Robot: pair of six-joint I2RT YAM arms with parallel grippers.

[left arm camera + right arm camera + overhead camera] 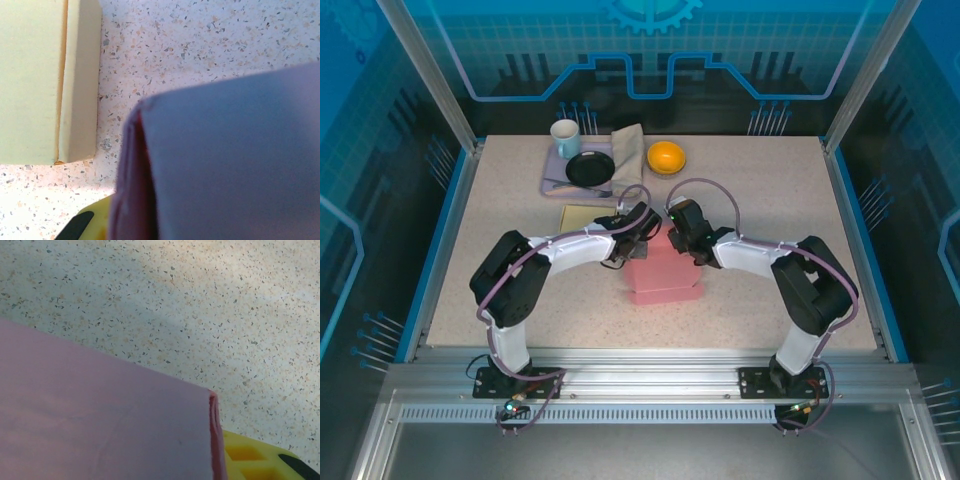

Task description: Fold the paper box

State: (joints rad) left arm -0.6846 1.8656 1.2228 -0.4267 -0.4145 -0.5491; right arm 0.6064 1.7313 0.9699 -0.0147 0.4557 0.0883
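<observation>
A: How's the tabletop (770, 210)?
B: Bare room to the right and near side; a tray (550, 182) crowds the far edge.
A: And the paper box (665, 280)?
B: Pink, mid-tabletop. A flat cream box (582, 217) lies near its far-left corner, not touching.
A: Tools?
B: The left tool (637, 240) is closed, pinching the box's folded edge. The right tool (684, 243) is at the far-right edge; open or gripping, cannot tell.
</observation>
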